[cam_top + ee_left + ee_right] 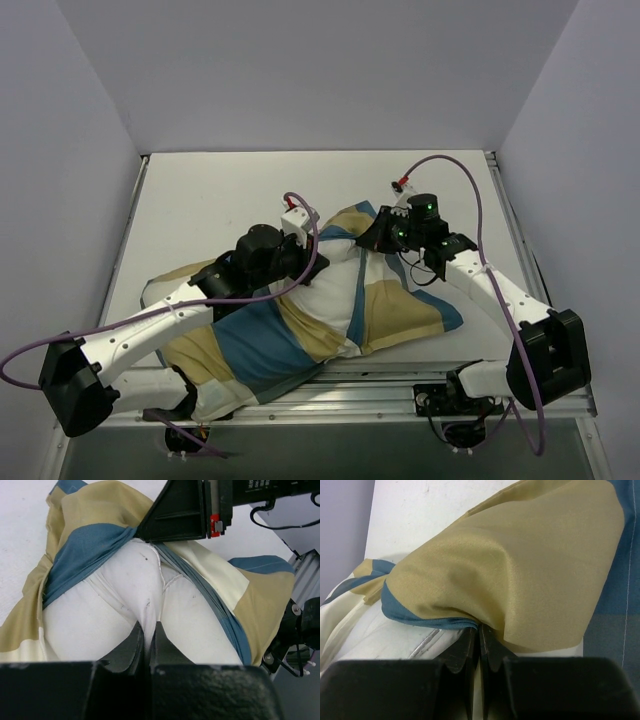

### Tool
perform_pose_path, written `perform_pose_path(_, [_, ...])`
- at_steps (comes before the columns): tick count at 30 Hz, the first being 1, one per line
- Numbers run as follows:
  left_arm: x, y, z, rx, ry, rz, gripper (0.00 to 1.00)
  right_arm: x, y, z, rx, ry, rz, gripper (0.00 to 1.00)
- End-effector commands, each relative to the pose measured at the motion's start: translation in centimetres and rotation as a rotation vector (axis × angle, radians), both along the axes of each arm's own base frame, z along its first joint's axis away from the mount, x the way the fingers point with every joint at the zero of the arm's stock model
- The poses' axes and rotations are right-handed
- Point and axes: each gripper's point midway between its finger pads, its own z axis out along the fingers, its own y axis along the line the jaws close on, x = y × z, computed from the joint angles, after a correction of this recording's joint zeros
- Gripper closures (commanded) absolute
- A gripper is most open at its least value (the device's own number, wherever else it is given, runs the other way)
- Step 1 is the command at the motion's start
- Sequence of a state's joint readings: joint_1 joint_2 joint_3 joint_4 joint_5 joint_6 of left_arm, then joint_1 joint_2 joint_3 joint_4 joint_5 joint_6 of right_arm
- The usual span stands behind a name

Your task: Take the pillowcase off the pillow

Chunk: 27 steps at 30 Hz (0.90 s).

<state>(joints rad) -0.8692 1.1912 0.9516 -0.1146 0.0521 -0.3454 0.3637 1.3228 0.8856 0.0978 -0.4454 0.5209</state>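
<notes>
Jaws closed, the left gripper (148,641) pinches the plump white pillow (100,617), the right gripper (479,646) the blue-tan-cream fabric pillowcase (520,570) hem; pulling may slip either thin grip.

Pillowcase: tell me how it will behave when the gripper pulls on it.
Probably floppy: the pillowcase drapes in soft folds over the right gripper pinching its hem. Likely light and thin, since it bunches in wrinkles around the pillow. Its sheen hints it may be slightly slippery.
</notes>
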Motion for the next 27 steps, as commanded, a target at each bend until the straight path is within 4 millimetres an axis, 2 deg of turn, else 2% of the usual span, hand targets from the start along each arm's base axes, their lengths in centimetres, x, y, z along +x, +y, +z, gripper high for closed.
perform_pose_path(1, [-7.0,-0.6,1.9,-0.067,0.077,-0.286,0.98,5.1,-10.4,-3.6,-0.284,0.004,-0.397,1.00])
perform_pose_path(2, [-7.3,-0.4,1.1,-0.060,0.096,-0.287,0.98,5.4,-11.0,-3.3,-0.287,0.004,-0.415,1.00])
perform_pose_path(6, [-8.8,-0.6,-1.1,-0.050,0.171,-0.323,0.98,7.2,-11.6,0.0,-0.243,-0.059,-0.461,1.00])
perform_pose_path(7, [-9.5,-1.0,-1.4,-0.046,0.181,-0.341,0.98,8.1,-11.3,2.1,-0.211,-0.111,-0.466,1.00])
perform_pose_path(9, [-10.0,-1.5,-2.6,-0.016,0.204,-0.351,0.98,8.9,-11.0,4.1,-0.173,-0.159,-0.468,1.00])
perform_pose_path(10, [-10.5,-2.0,-2.9,-0.006,0.209,-0.367,0.98,9.5,-10.6,5.9,-0.138,-0.202,-0.471,1.00])
perform_pose_path(11, [-10.7,-2.5,-3.6,0.011,0.223,-0.376,0.98,9.7,-10.5,6.6,-0.122,-0.219,-0.473,1.00])
perform_pose_path(14, [-11.4,-3.6,-3.9,0.023,0.220,-0.411,0.98,10.4,-10.2,7.8,-0.092,-0.251,-0.482,1.00])
perform_pose_path(20, [-12.7,-5.0,-3.8,0.033,0.206,-0.483,0.98,11.2,-10.1,6.5,-0.089,-0.238,-0.492,1.00])
perform_pose_path(27, [-16.8,-6.6,-4.6,0.066,0.222,-0.638,0.98,12.5,-10.5,5.5,-0.088,-0.223,-0.532,1.00])
